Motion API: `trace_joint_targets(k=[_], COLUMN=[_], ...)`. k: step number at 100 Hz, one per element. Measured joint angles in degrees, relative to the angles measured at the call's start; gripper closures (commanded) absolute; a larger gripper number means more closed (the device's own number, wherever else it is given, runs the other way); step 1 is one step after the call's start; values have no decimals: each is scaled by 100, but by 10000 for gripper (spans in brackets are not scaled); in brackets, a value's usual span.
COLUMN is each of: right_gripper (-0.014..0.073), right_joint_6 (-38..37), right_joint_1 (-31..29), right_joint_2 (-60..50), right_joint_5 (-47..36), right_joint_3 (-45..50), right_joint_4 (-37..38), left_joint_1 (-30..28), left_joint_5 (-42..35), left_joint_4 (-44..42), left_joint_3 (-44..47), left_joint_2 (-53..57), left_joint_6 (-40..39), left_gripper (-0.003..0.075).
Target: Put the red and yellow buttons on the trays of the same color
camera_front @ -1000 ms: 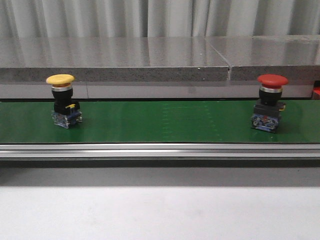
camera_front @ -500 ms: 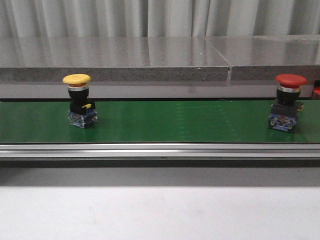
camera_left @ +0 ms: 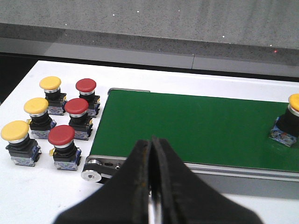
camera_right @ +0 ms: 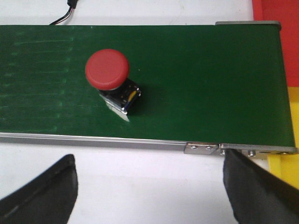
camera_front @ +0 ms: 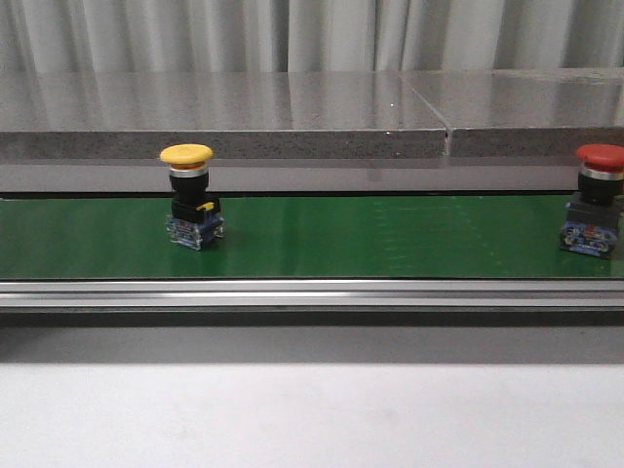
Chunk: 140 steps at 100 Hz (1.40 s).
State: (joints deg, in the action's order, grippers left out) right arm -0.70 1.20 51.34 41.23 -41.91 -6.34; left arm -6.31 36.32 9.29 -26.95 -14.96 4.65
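A yellow button (camera_front: 186, 154) and a red button (camera_right: 107, 69) stood upright on the green conveyor belt (camera_front: 390, 239), well apart. The red one sat just ahead of the right gripper (camera_right: 149, 186), whose fingers were spread wide and held nothing. Beyond the belt's end, off to that gripper's side, slivers of a red tray (camera_right: 275, 11) and a yellow tray (camera_right: 292, 135) showed; their contents were out of view. The left gripper (camera_left: 150, 186) was clenched on nothing, it seemed, with six spare buttons (camera_left: 53, 123) grouped beside the belt's roller.
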Motion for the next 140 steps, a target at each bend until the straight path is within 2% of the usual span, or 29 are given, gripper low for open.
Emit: trace_joint_targets(k=[33,55,69,86,93,117,140], right_gripper=[-36,-15,112,386,456,470,470], right_joint_6=[194,253,253,253,253,253,257], right_joint_1=[0,0,0,0,0,-192,-1201], right_joint_2=[1683,2688,3206,3660,3704,3725,3936], right_joint_5=[134,-204,-312,-112,26,352,432], right_joint_3=[-786,-1274,-1576,-1851,-1930,-2425,-3217], right_joint_4=[-173,-196,30,191,229,237,237], left_joint_1=[0,0,0,0,0,0,0], left_joint_5=[0,0,0,0,0,0,0], left_joint_4=[9,9,9,9,9,9,9], left_joint_3=[0,0,0,0,0,0,0], left_joint_2=[0,0,0,0,0,0,0], left_joint_6=[-9,-9,-9,-9,-9,-9,-9], left_gripper=[739,739,739,739,739,739,739])
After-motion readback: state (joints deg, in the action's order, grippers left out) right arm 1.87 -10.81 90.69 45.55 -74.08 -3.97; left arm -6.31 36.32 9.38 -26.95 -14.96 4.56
